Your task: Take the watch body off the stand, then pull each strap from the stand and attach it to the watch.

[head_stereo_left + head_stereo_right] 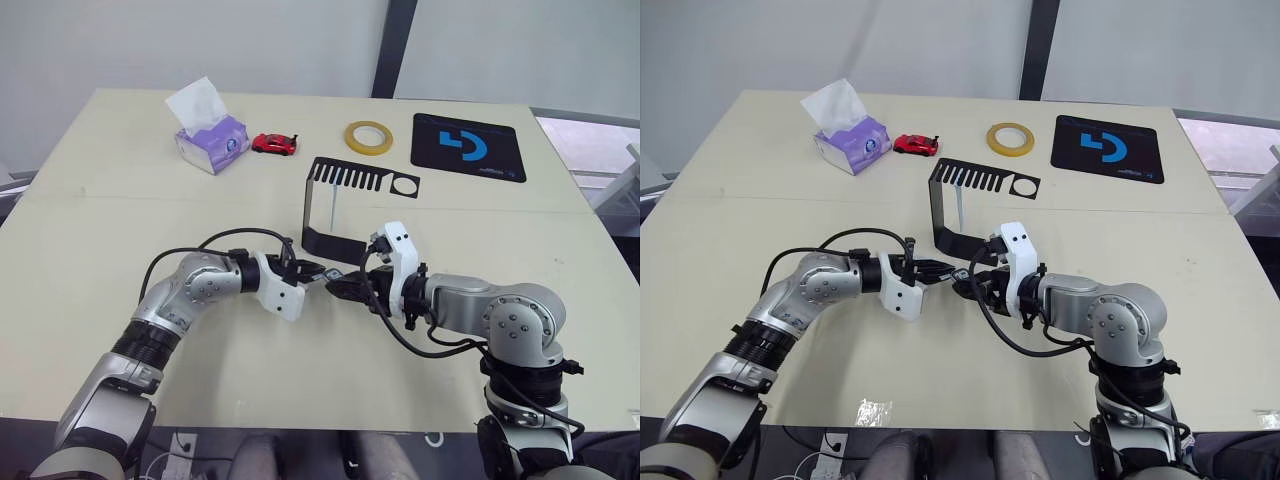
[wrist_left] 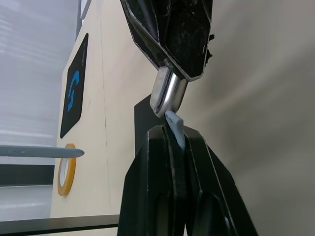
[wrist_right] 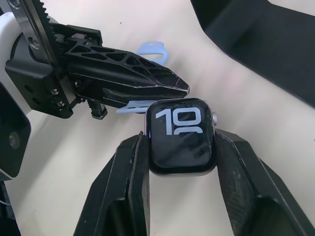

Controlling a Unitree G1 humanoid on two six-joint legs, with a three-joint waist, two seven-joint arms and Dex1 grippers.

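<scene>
Watch body [image 3: 181, 135], clamped between the two fingers of my right gripper [image 3: 182, 147], its black screen lit with the figure 10 and its silvery rim showing; it is off the stand and held just above the table [image 1: 120, 220], in front of the stand's base. Strap [image 2: 175, 129], pale blue-grey, pinched between the closed fingers of my left gripper [image 1: 312, 272], only its tip poking out past the fingertips and sitting right against the edge of the watch body; from the right wrist view the strap shows as a thin blue strip under the left fingers, with a looped blue end [image 3: 152, 49] lying behind them, and I cannot tell whether that loop is the same strap or the second one. Both grippers meet tip to tip near the middle of the table. Stand [image 1: 340, 205], black bent metal, upright just behind the grippers, its slotted top plate with the round hole facing up. Tissue box [image 1: 211, 143], purple and white, at the far left of the table. Toy car [image 1: 274, 144], red, just beside the tissue box. Tape roll [image 1: 368, 137], yellow, lying flat beyond the stand. Mouse pad [image 1: 468, 146], black with a blue logo, to the right of the tape roll.
</scene>
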